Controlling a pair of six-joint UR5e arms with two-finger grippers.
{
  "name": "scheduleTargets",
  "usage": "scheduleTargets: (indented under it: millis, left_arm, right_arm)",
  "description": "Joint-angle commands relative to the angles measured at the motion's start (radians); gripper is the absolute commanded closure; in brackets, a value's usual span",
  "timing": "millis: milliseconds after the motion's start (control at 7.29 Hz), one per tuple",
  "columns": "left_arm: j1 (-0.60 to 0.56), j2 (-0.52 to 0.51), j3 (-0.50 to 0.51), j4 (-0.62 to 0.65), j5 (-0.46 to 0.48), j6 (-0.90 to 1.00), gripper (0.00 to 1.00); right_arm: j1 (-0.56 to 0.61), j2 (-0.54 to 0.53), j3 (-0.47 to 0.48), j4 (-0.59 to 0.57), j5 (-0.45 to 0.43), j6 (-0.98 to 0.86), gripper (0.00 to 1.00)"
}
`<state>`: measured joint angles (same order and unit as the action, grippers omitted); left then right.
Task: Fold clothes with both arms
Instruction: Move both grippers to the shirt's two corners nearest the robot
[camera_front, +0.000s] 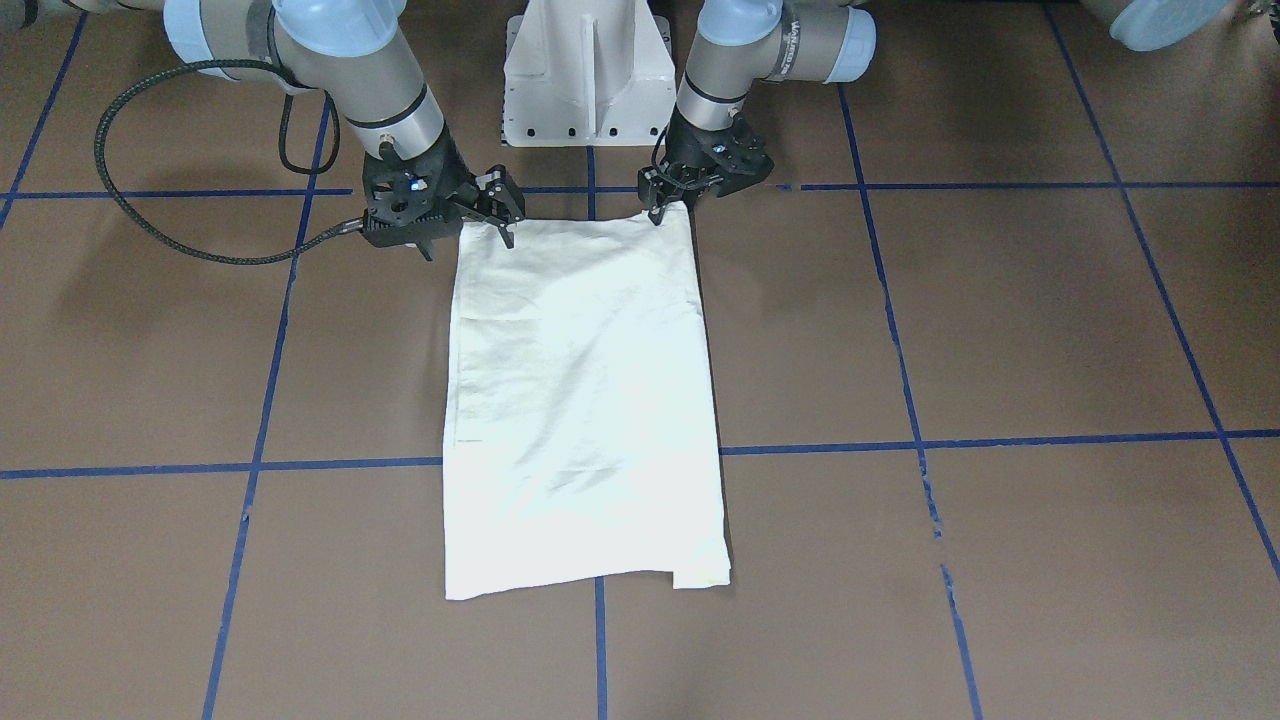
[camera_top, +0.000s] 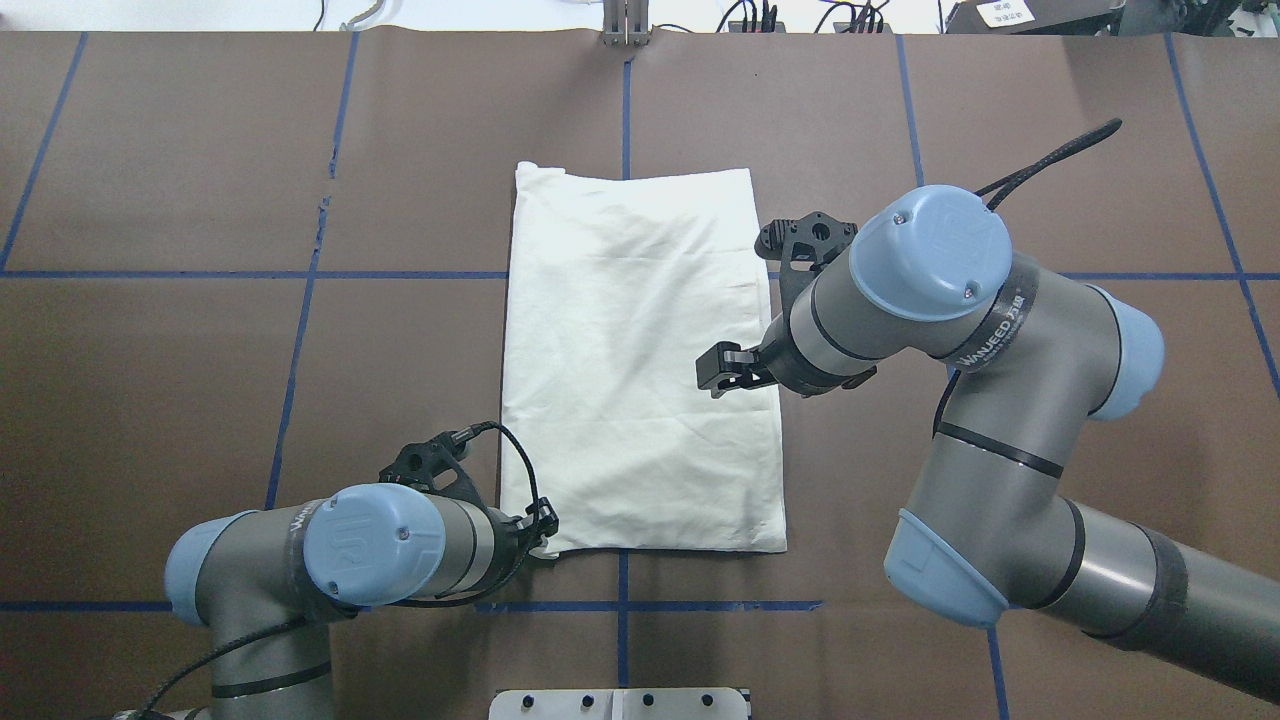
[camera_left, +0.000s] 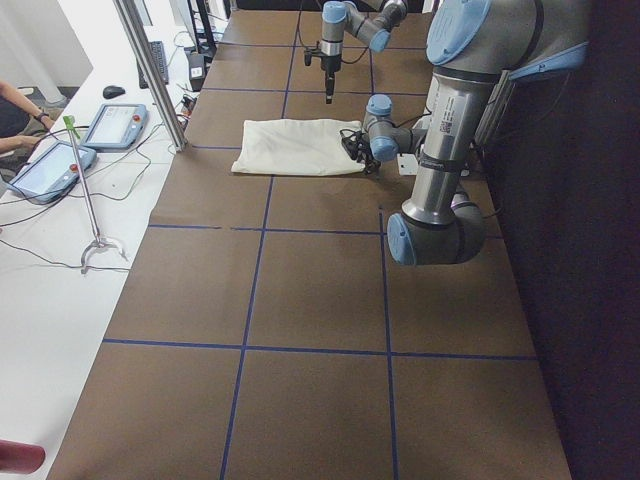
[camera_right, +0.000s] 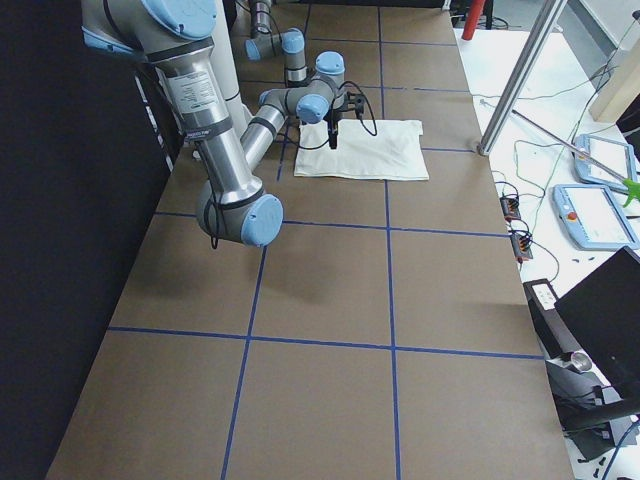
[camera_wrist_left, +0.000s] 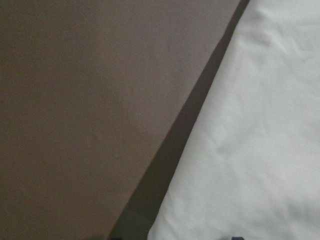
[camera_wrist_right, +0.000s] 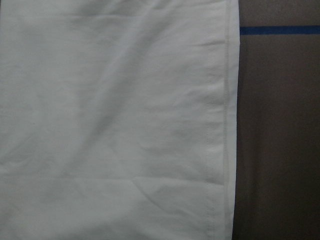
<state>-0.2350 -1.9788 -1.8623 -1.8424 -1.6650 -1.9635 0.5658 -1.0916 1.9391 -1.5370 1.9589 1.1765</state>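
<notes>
The cream shirt (camera_front: 580, 400) lies flat on the brown table as a folded rectangle, plain side up, with no print showing. It also shows in the overhead view (camera_top: 640, 380). My left gripper (camera_front: 668, 208) is low at the shirt's corner nearest my left side (camera_top: 540, 528), with its jaws apart around that corner. My right gripper (camera_front: 508, 228) is open, empty and points down, raised above the shirt's right edge (camera_top: 712, 375). The left wrist view shows the cloth edge (camera_wrist_left: 260, 150) close up. The right wrist view shows the hemmed edge (camera_wrist_right: 225, 125).
The white pedestal (camera_front: 585, 70) stands just behind the shirt's near edge. A black cable (camera_front: 150, 220) loops beside my right arm. Blue tape lines (camera_front: 1000, 440) cross the table. Tablets (camera_left: 115, 125) and a metal post (camera_left: 150, 70) stand on the operators' side.
</notes>
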Motion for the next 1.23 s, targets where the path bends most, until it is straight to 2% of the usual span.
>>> scheduleTargets:
  millis: [0, 411, 686, 960, 1097]
  left_arm:
    - [-0.003, 0.000, 0.000, 0.000, 0.001, 0.002, 1.00]
    - [-0.003, 0.000, -0.021, 0.026, -0.002, 0.003, 1.00]
    - [0.000, -0.002, -0.041, 0.029, -0.005, 0.015, 1.00]
    - [0.000, 0.000, -0.041, 0.029, -0.005, 0.017, 1.00]
    - [0.000, 0.000, -0.041, 0.029, -0.007, 0.017, 1.00]
  right_arm:
    - [0.000, -0.001, 0.000, 0.000, 0.000, 0.000, 0.00]
    - [-0.003, -0.016, -0.002, 0.006, 0.000, 0.024, 0.00]
    - [-0.085, -0.027, 0.006, 0.011, -0.012, 0.287, 0.00]
    - [-0.235, -0.066, 0.006, 0.093, -0.177, 0.574, 0.00]
    - [-0.288, -0.071, 0.001, 0.115, -0.233, 0.654, 0.00]
